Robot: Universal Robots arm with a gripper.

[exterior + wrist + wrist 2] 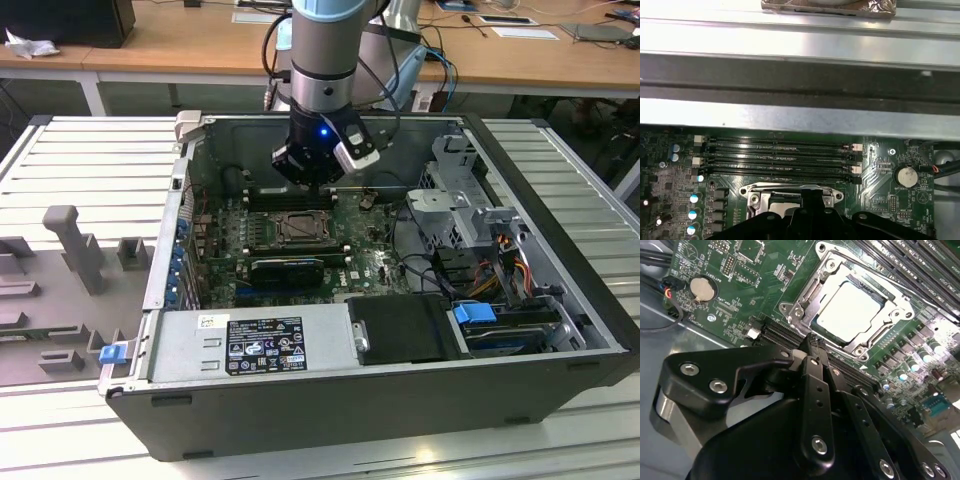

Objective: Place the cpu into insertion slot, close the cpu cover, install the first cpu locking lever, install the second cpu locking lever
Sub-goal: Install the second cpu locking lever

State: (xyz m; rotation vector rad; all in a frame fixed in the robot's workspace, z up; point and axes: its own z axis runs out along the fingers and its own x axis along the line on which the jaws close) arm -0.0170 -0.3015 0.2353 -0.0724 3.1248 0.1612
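1. The gripper (318, 178) hung over the open computer case (560, 350) in the exterior view, just above the insertion slot (300, 229) on the green motherboard (370, 255), probably so the arm could work straight down at the socket.
2. In the second wrist view the fingers (816, 357) were pressed together with no gap between them and nothing held, their tip just beside the socket's near edge.
3. The cpu (851, 310) already lay flat in the insertion slot, its pale metal top bright under the light.
4. The cpu cover (805, 295) lay down around the chip, framing it through its central cut-out; whether the locking levers were latched I could not tell.
5. The second wrist view gave the seated chip and a coin battery (702, 288) on the board.
6. The first wrist view instead showed the long memory slots (780, 155) beyond the socket, the case's metal wall (800, 117) behind them, and just one edge of the cover.
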